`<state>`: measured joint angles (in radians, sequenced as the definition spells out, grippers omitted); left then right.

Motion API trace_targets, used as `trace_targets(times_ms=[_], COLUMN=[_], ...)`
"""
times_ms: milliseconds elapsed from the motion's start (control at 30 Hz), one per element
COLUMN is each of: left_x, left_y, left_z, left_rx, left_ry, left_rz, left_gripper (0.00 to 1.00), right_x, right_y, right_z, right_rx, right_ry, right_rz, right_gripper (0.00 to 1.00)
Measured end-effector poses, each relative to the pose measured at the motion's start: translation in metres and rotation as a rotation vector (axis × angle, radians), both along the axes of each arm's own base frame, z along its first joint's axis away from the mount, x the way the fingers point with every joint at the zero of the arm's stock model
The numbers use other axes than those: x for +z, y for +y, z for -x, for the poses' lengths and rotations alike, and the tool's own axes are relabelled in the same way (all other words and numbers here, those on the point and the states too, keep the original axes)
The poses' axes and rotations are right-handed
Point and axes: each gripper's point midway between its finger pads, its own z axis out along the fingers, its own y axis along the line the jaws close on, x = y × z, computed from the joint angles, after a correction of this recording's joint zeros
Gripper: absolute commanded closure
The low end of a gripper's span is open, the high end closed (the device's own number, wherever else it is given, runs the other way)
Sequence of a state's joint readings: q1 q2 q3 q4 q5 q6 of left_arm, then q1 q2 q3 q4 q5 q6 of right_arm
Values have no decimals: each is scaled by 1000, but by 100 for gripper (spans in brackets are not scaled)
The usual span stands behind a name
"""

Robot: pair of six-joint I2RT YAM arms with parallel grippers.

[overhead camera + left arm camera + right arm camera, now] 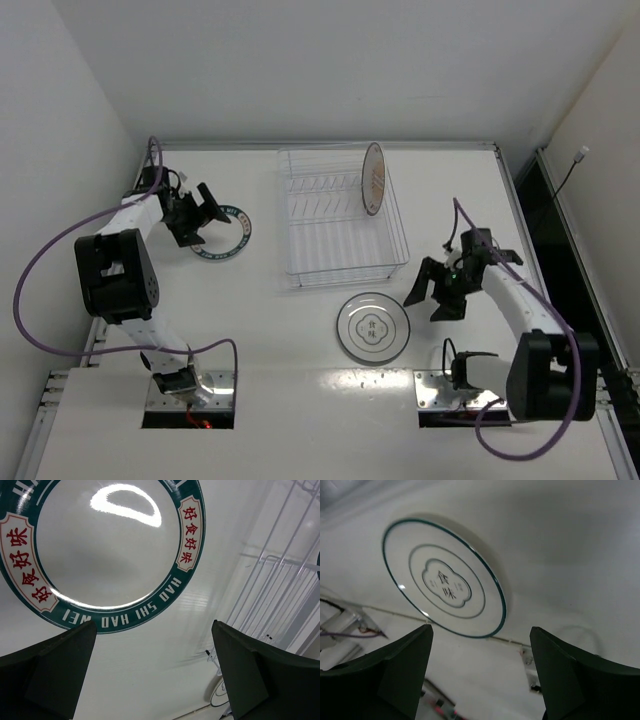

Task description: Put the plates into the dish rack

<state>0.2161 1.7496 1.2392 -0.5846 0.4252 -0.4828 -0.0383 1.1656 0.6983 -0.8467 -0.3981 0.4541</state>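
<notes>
Dish rack [340,225] on white table [300,400], one plate [373,178] upright inside, white walls [300,60], left pincer [203,222] and right pincer [432,294] apart

green-banded plate [107,550], red characters | white plate [445,585], grey rings | orange-patterned plate [374,178]

Overhead view spans table [300,400]; 2 wrist views closely face its plates [107,550] [445,592].

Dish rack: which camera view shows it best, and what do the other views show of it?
Top external: the whole dish rack shows from above, one orange-patterned plate standing in it. The left wrist view catches only some wires at its right edge. The right wrist view shows only a blurred bit of it.
</notes>
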Motion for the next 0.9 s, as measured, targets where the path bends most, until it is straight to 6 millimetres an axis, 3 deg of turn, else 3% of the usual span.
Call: trace_targets(times_ms=[100, 233, 333, 467, 600, 767, 900], left_x=[-4, -7, -7, -7, -7, -7, -6], left_y=[-1, -2, -2, -3, -2, -2, -2], left_z=[0, 1, 1, 1, 1, 1, 0], left_rx=[-3, -5, -6, -7, -6, -6, -4], left_ry=[12, 20, 19, 19, 19, 19, 18], left_rz=[8, 16, 17, 18, 18, 18, 15], left_gripper=[0, 0, 0, 0, 0, 0, 0], right_x=[-28, -52, -69, -74, -80, -71, -46], right_y=[10, 18, 24, 34, 36, 35, 25], right_z=[28, 37, 49, 57, 52, 44, 22], right_rx=[1, 13, 17, 23, 38, 67, 77], right_ry=[146, 189, 214, 244, 228, 204, 114], right_rz=[-96, -176, -215, -271, -262, -239, -161], right_gripper=[25, 30, 42, 74, 95, 100, 100])
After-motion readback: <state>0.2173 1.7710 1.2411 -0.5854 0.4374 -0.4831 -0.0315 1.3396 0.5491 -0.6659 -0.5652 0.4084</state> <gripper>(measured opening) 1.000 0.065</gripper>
